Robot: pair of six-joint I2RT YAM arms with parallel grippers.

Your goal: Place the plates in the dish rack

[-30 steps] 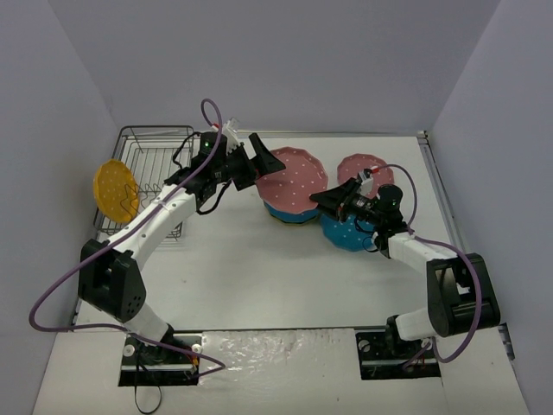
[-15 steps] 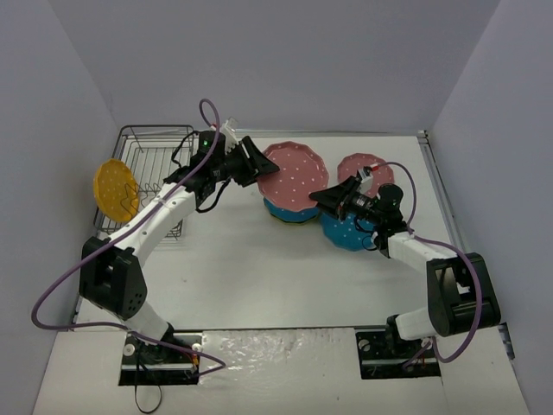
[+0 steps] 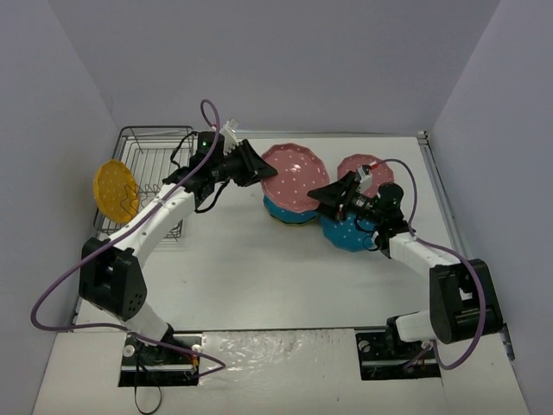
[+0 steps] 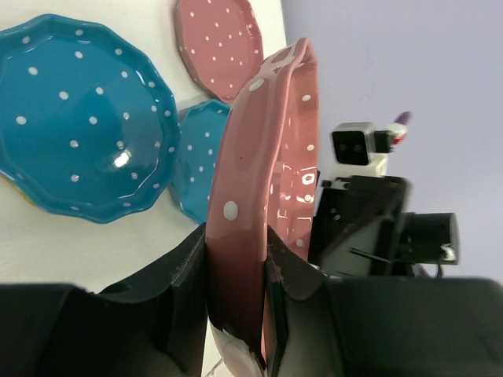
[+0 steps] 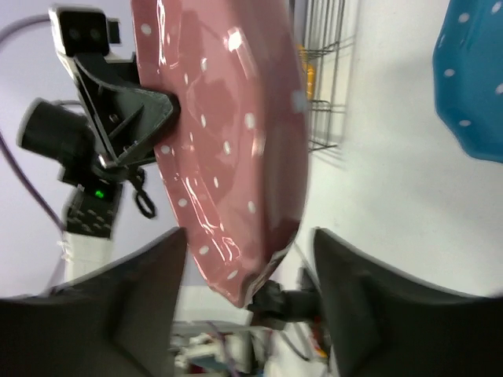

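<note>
Gripping the rim of a pink plate (image 3: 294, 177) (image 4: 263, 157) (image 5: 228, 133), the left gripper (image 3: 251, 164) (image 4: 236, 243) is clenched, with one black finger pressed against each face of the plate's edge on the side toward the dish rack (image 3: 151, 164). The plate is lifted off the table (image 3: 259, 277) and tilted. It hangs to the right of the dish rack, over a teal plate (image 3: 283, 210) (image 4: 78, 133) that lies flat on the table.

The right gripper (image 3: 324, 194) (image 5: 247, 236) is at the plate's opposite edge, the one away from the dish rack. It is released: in the right wrist view its two fingers stand wide apart on either side of the rim, with a gap showing between each finger and the plate.

A second teal plate (image 3: 346, 232) (image 4: 196, 157) lies flat farther right of the dish rack, partly under the right arm. Another pink plate (image 3: 367, 169) (image 4: 220, 39) lies behind it, farthest from the dish rack.

The dish rack sits at the far left of the table, against the left wall. An orange-yellow plate (image 3: 115, 190) stands on edge at its left side, leaning outward over the wire wall. From the overhead view, I cannot tell whether it sits between the prongs.
</note>
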